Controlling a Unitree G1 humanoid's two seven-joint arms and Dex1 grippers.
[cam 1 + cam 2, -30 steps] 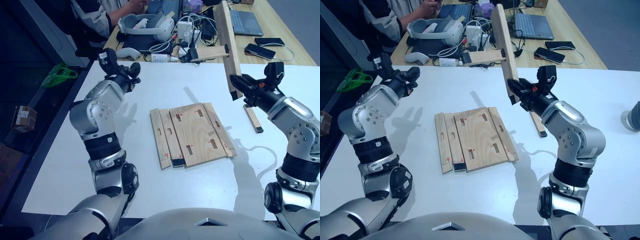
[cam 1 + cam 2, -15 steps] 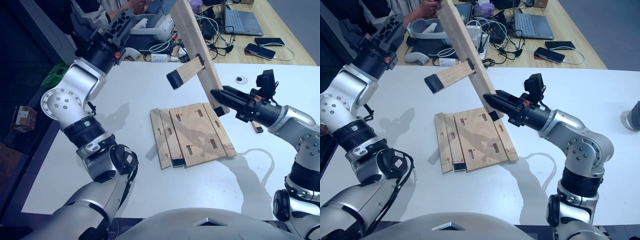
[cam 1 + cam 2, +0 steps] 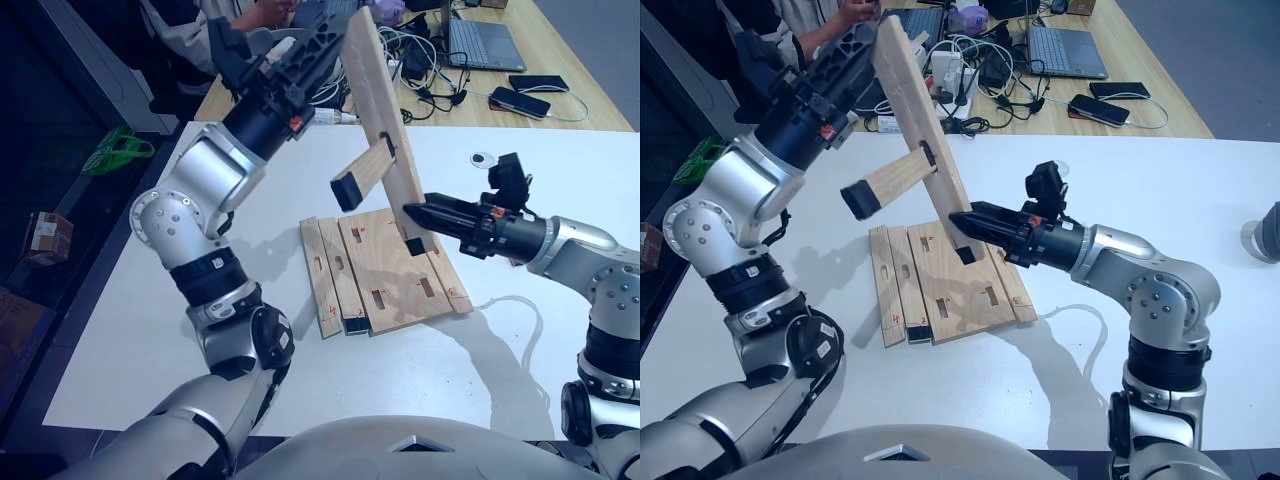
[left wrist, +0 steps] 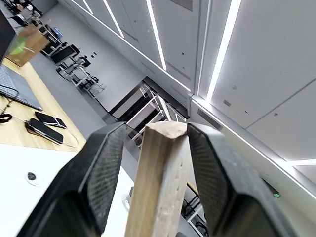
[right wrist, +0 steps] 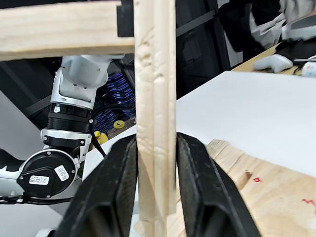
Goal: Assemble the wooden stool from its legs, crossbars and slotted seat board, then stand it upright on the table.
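Note:
A long wooden leg (image 3: 385,130) with a short crossbar (image 3: 362,172) jutting from its middle is held tilted above the slotted seat board (image 3: 385,270), which lies flat on the white table (image 3: 300,160). My left gripper (image 3: 325,35) is shut on the leg's upper end; its fingers (image 4: 101,173) press both sides of the wood (image 4: 160,173). My right gripper (image 3: 412,213) is shut on the leg's lower end, just above the board. Its fingers (image 5: 118,192) clamp the leg (image 5: 155,123). The crossbar (image 5: 59,29) ends in a black cap (image 3: 343,190).
A white cable (image 3: 515,300) loops on the table beside the right arm, and a small round disc (image 3: 484,158) lies farther back. The wooden desk (image 3: 560,50) behind holds a laptop, phones, a headset and cables. A grey object (image 3: 1268,232) sits at the far right.
My left gripper swung in from the left and closed on the leg's top. The right gripper carried the leg from the table's right side to over the seat board.

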